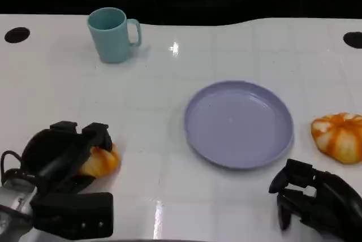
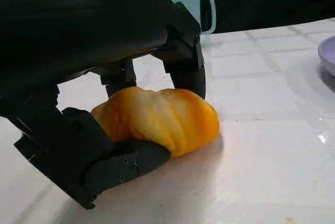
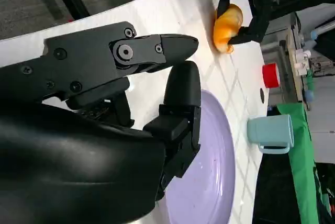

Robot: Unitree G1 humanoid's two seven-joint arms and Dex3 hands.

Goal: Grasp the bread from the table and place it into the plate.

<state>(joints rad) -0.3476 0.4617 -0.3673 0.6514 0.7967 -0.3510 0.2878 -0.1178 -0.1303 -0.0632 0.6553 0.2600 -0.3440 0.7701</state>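
My left hand (image 1: 62, 160) is closed around the bread (image 1: 100, 160), which lies on the table (image 1: 169, 185) at the left, well apart from the plate (image 1: 238, 124). Behind stands a teal mug (image 1: 112, 34). Beside the plate's right lies another orange bun (image 1: 339, 136). My right hand (image 1: 311, 197) holds nothing, fingers closed.

Bright overhead glare on table (image 1: 175, 48)

Right hand (image 3: 157, 77) empty near plate (image 3: 209, 182), left hand (image 3: 251, 4) gripping bread (image 3: 227, 25)
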